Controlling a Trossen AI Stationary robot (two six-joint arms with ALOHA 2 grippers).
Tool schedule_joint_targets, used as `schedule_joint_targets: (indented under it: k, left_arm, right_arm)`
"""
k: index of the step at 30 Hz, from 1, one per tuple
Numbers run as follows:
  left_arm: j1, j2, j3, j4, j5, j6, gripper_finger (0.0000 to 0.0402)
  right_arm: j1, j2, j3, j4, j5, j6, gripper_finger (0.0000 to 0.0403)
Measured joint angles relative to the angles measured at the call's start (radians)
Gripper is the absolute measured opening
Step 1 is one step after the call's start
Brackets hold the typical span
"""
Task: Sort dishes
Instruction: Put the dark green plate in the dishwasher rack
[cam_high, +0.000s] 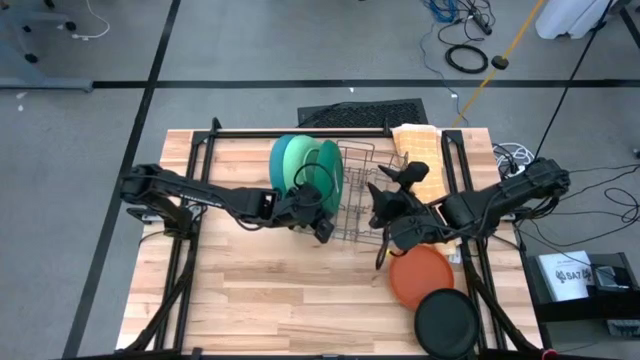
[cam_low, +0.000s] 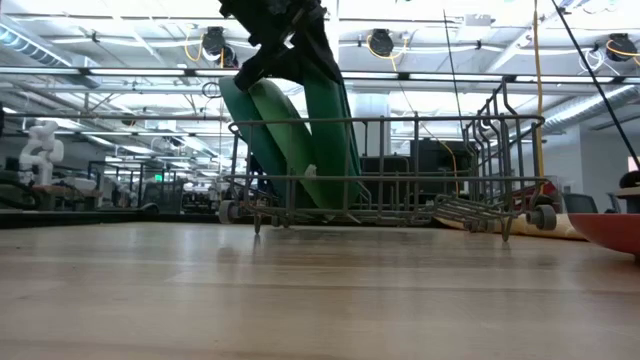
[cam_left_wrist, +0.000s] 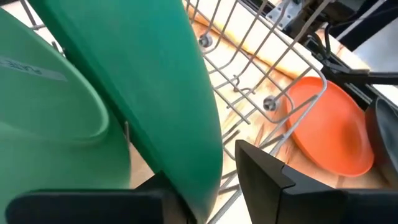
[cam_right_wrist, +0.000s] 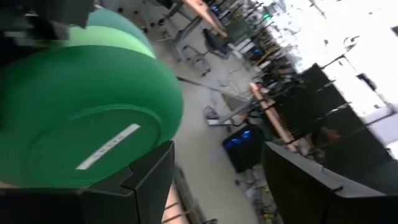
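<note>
The grey wire dish rack (cam_high: 365, 195) holds three green plates (cam_high: 305, 170) on edge; the left gripper (cam_high: 318, 215), fingers parted, straddles the dark green plate (cam_left_wrist: 149, 81). The right gripper (cam_high: 385, 205) gapes wide, empty; orange plate (cam_high: 421, 277) and black plate (cam_high: 446, 323) lie on the table (cam_high: 260, 290). The plate sticker (cam_right_wrist: 107, 147) is unreadable

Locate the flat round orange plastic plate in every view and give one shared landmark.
High view: flat round orange plastic plate lies right of centre, beside the grey wire dish rack.
Low view: rim at right edge.
Left wrist view: beyond the rack.
Right wrist view: absent.
Landmark: the rack.
</note>
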Motion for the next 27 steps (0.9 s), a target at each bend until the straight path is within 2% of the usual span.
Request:
schedule_joint_targets:
  k: [9,17,27]
  left_arm:
    - [-0.001,-0.032,0.001,-0.043,-0.025,0.053,0.0105]
    - [-0.001,-0.063,0.002,-0.083,-0.028,0.106,0.0105]
    - [0.0,-0.153,0.003,-0.111,-0.092,0.205,0.0105]
  right_arm:
    - [-0.066,0.0,0.0,0.0,-0.12,0.025,0.0233]
    - [-0.078,0.001,0.0,0.0,-0.121,0.024,0.0233]
    - [-0.08,0.001,0.0,0.001,-0.125,0.02,0.0233]
